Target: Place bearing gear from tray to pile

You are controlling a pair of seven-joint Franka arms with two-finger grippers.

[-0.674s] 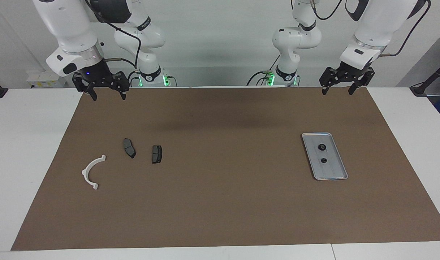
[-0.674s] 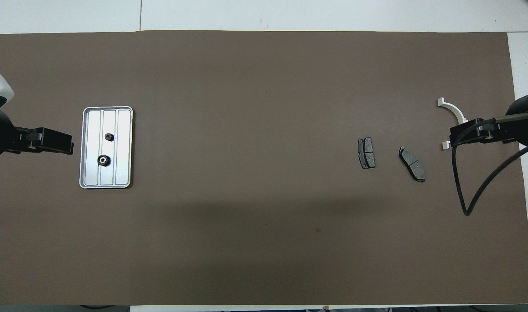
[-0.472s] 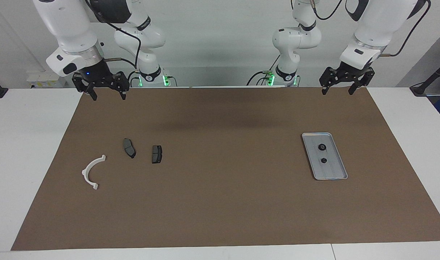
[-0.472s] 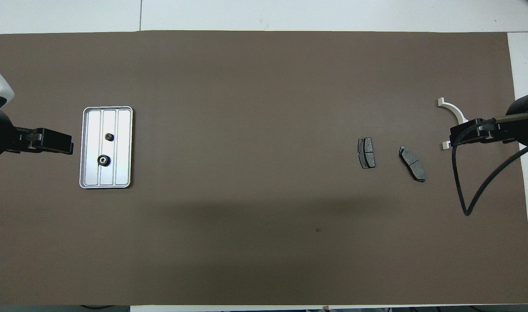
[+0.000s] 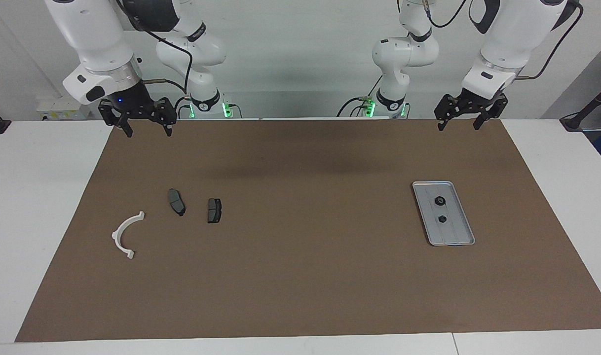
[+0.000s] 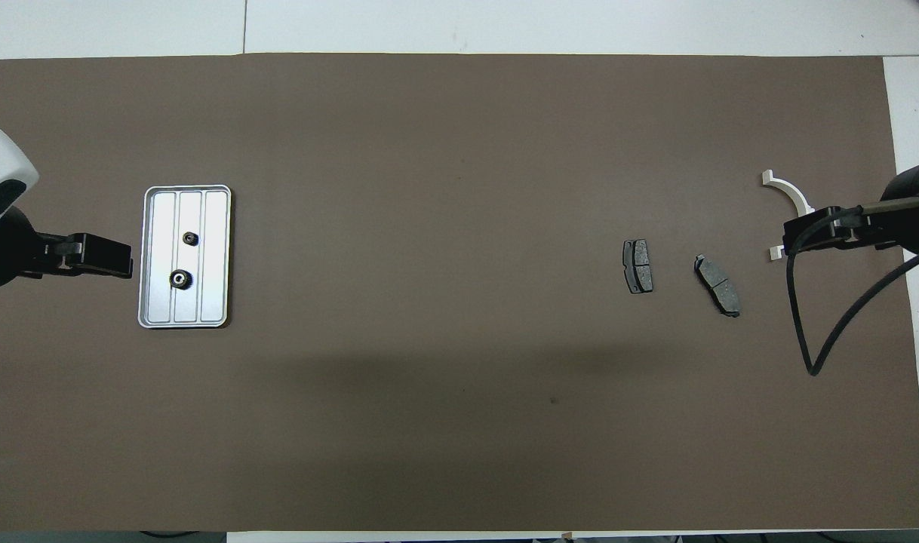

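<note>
Two small dark bearing gears lay in the tray (image 5: 461,235), which sat on the brown mat (image 5: 305,276) toward the left arm's end of the table; the toothed gear (image 5: 439,200) lay nearer to the robots, the smaller gear (image 5: 442,219) just beside it along the same ridge; each looked stiff, metal, light for its size and likely to slip or roll, so a pinch across the outer rim from straight above seemed the safest hold; the tray's low rim and ridges might crowd the fingertips; the left gripper (image 5: 456,122) hung over the mat's edge beside the tray, fingers apart, holding nothing; the right gripper (image 5: 148,129) waited over the mat's edge at its own end, fingers apart too; the pile, a white bracket (image 5: 125,233) and two dark pads (image 5: 176,201) (image 5: 214,210), lay well apart from the tray, and nothing stood between them
</note>
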